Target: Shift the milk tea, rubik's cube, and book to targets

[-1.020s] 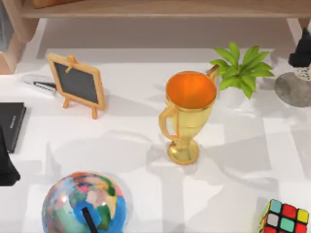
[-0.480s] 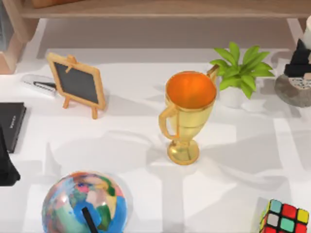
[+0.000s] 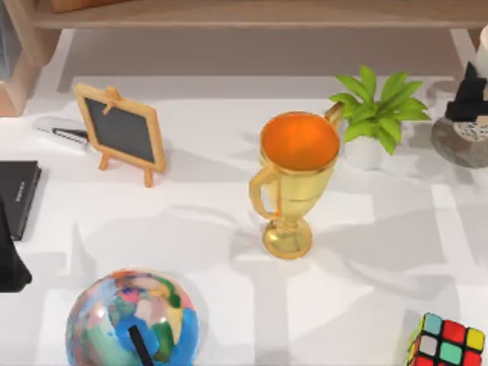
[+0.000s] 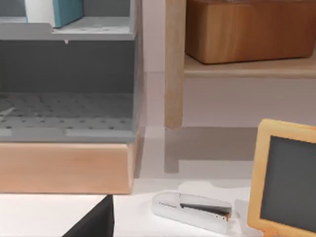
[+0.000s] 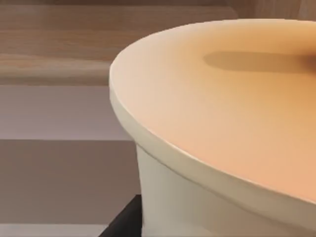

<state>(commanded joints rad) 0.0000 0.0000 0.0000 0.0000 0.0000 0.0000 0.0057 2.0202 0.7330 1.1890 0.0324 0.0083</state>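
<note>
Matte black, angular housing is seen on the right gripper [image 3: 467, 97] and on the left arm [image 3: 9, 259], with no markings visible.

On the white worktop [image 3: 213, 229] you have one gold trophy [image 3: 293, 183], one small chalkboard easel [image 3: 122, 133], one potted plant [image 3: 379, 114], one multicoloured globe [image 3: 133, 320], one rubik's cube [image 3: 448, 341], one stapler [image 3: 61, 131], one thin black slab [image 3: 17, 194] and one grey stone-like disc [image 3: 461, 145]. One milk tea [image 5: 222, 138] cup and one teal-blue book [image 4: 57, 11] complete the count.
</note>
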